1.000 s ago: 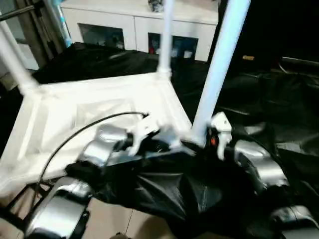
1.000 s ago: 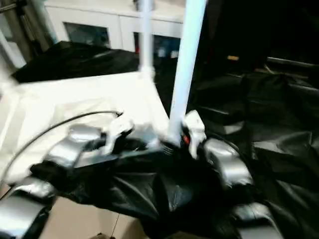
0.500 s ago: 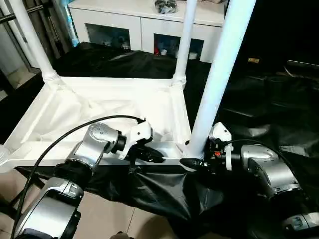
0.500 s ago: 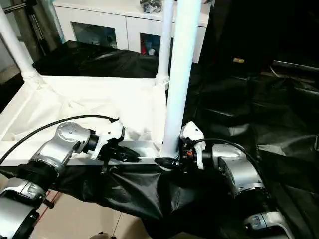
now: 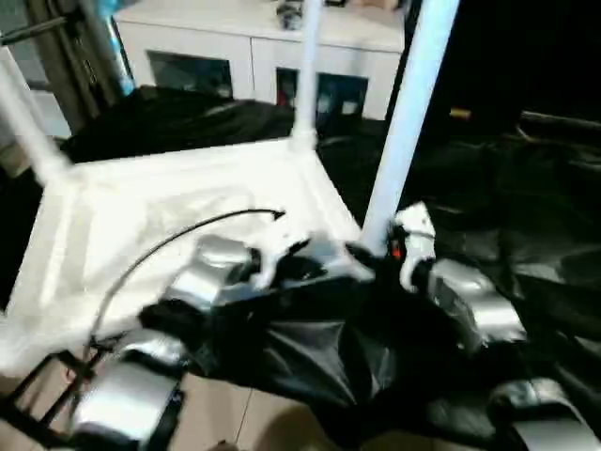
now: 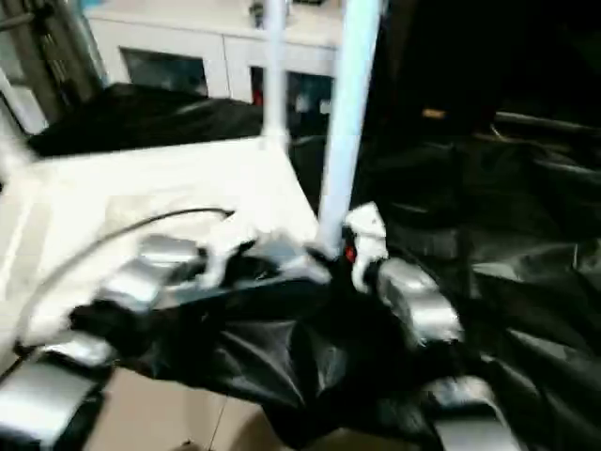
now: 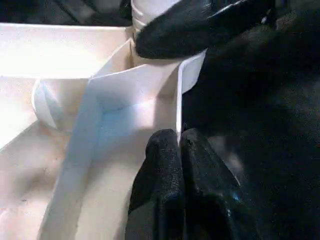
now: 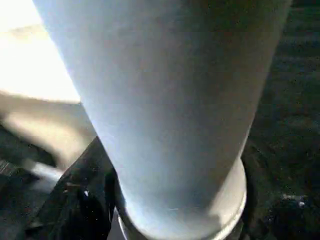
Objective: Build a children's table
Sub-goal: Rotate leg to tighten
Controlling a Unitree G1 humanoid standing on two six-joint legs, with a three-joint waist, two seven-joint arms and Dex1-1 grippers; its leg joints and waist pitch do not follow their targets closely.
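Claws, two: left gripper (image 7: 180, 165) clenched on tabletop (image 5: 169, 202) rim wall, beside corner socket. Right gripper (image 5: 376, 256) set around base of near leg (image 5: 408, 113); grip cannot be told. Leg's long axis upright, seated at near right corner, nearest right arm.

A low white cabinet with glass doors (image 5: 254, 66) stands at the back. Crumpled black plastic sheeting (image 5: 526, 216) covers the floor; bare beige floor (image 5: 235, 418) shows nearest.
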